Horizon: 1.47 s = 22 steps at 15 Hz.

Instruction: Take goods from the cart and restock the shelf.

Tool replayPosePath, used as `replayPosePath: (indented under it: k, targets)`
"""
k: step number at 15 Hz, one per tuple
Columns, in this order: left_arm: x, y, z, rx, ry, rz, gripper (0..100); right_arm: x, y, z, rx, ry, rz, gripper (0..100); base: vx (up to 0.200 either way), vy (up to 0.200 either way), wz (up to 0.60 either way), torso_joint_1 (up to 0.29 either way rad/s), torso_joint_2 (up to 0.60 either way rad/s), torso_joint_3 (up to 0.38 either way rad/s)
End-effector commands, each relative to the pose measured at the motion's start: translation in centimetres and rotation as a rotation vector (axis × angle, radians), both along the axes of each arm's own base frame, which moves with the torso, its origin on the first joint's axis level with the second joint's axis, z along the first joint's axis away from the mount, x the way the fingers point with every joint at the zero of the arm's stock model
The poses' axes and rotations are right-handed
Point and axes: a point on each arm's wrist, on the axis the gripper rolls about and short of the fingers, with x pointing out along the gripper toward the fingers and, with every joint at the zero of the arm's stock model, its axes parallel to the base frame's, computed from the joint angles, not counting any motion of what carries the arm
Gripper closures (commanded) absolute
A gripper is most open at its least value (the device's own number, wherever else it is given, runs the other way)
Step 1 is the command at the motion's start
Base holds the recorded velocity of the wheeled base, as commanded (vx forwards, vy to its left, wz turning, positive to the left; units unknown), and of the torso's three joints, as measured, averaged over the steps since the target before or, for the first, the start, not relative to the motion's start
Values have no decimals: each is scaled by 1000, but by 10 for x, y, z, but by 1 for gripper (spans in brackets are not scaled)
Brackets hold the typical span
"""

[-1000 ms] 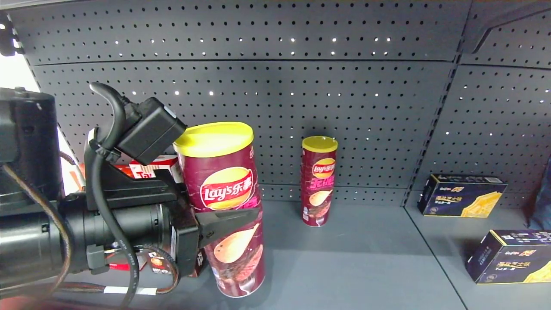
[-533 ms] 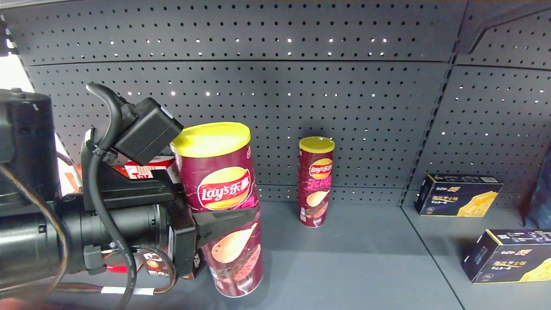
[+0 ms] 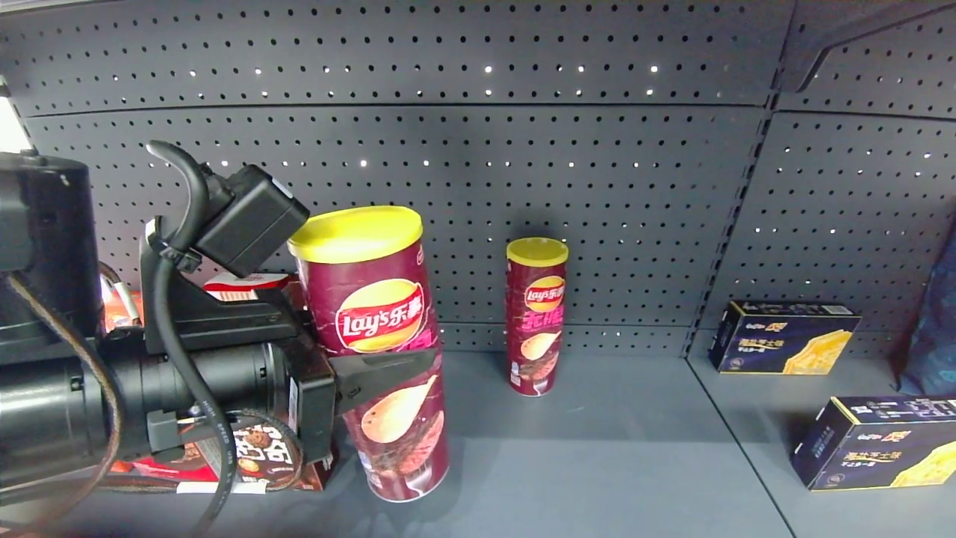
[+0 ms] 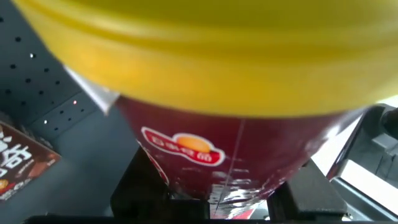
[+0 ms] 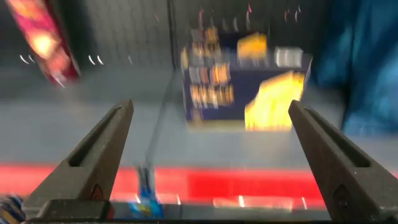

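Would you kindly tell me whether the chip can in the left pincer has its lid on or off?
On: a yellow lid sits flush over the top of the chip can in the left pincer.

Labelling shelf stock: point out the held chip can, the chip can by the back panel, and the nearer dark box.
Held chip can (image 3: 379, 326): head view, on its logo.
Back chip can (image 3: 536, 321): head view, mid label.
Nearer dark box (image 3: 881, 452): head view, long side face.
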Motion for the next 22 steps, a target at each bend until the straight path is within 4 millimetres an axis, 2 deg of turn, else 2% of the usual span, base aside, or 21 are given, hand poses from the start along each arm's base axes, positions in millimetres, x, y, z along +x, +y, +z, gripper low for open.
replayPosePath:
  k: [1,4,7,8,10,13,17,22]
  targets:
    - [1,-1,-1,3,4,-1,100,48,4,84,-99,97,143,0,0,0,0,0,0,0]
    - [1,-1,-1,7,5,2,100,80,10,97,-157,179,254,0,0,0,0,0,0,0]
    - [3,-2,-4,33,-6,1,100,123,25,114,-193,240,347,0,0,0,0,0,0,0]
    - [3,-3,-4,35,-4,1,100,128,27,114,-190,246,358,0,0,0,0,0,0,0]
    - [4,-5,-6,42,1,2,100,170,39,109,-182,224,398,0,0,0,0,0,0,0]
    - [8,-8,-8,48,2,-1,100,202,49,97,-181,242,486,0,0,0,0,0,0,0]
    - [8,-8,-10,50,7,-1,100,221,68,91,-189,259,598,0,0,0,0,0,0,0]
    - [9,-8,-11,52,11,-2,100,243,104,90,-207,248,732,0,0,0,0,0,0,0]
